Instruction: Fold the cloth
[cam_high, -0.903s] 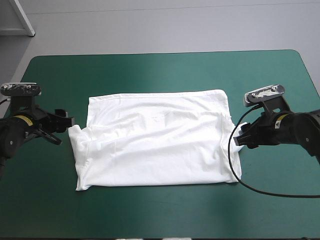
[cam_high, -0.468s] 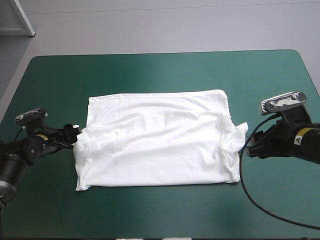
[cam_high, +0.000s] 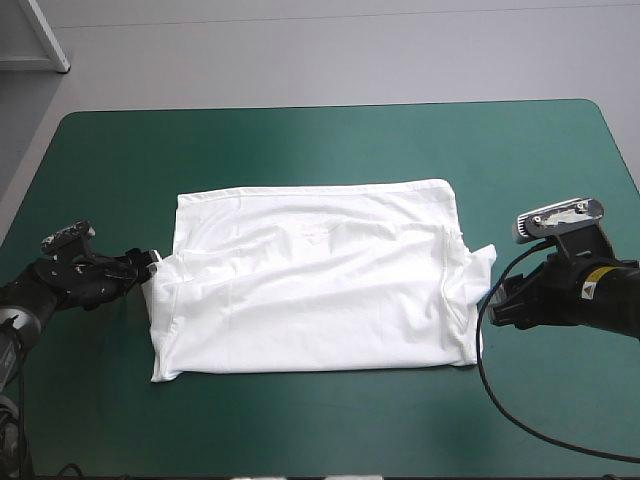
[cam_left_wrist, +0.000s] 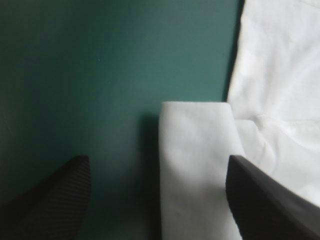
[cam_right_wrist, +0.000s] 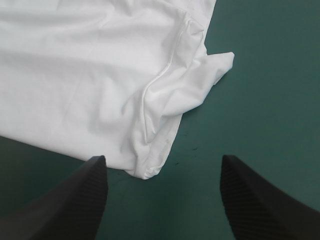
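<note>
Teal-green cover spans our bench (cam_high: 300, 140), and on its middle, a little toward the near edge, we see the white short-sleeved T-shirt (cam_high: 310, 290) spread flat and lightly creased. At the shirt's side facing the bench's left edge, our left pincer (cam_high: 148, 266) sits low with its black fingers (cam_left_wrist: 55, 200) apart and a white sleeve (cam_left_wrist: 195, 165) lying between them. Toward the right edge, our right pincer (cam_right_wrist: 162, 165) is also spread wide. The shirt's near right corner (cam_right_wrist: 147, 170) lies just ahead of it, and the other sleeve (cam_right_wrist: 215, 65) lies beyond.

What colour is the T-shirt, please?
The T-shirt is plain white, best seen in the high view.
</note>
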